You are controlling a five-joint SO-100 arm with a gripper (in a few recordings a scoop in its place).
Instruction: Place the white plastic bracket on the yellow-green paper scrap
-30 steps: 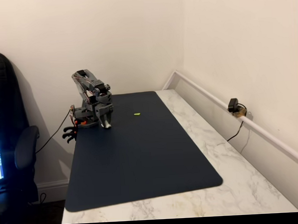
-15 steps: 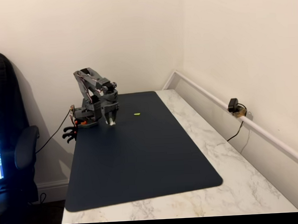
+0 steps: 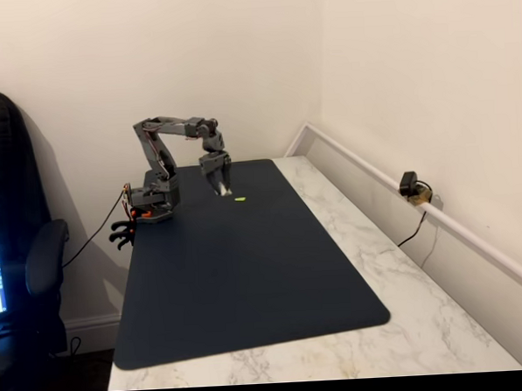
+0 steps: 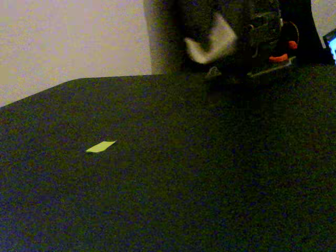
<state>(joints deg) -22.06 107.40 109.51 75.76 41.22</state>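
Marble worktop [image 3: 368,242] in a cream-walled corner carries a dark blue mat [image 3: 247,266]. White plastic bracket [image 4: 211,39] shows in a fixed view as a blurred pale piece held up off the mat, in front of the arm's dark body near the mat's far edge; in the other fixed view a pale speck sits at the fingertips. Gripper [image 3: 221,190] hangs from the extended arm w/ fingers pointing down, closed narrow on that piece as far as can be judged. Yellow-green paper scrap [image 3: 240,198] lies flat on the mat nr its far edge, just beside the fingertips, on their right in that view; also seen at [image 4: 100,147], apart from the bracket. Step in hand, by judgement: carry phase, bracket not yet over target. Next move calls for a short shift sideways to centre over the scrap, then lower and release; target is tiny, so alignment tolerance is slim.
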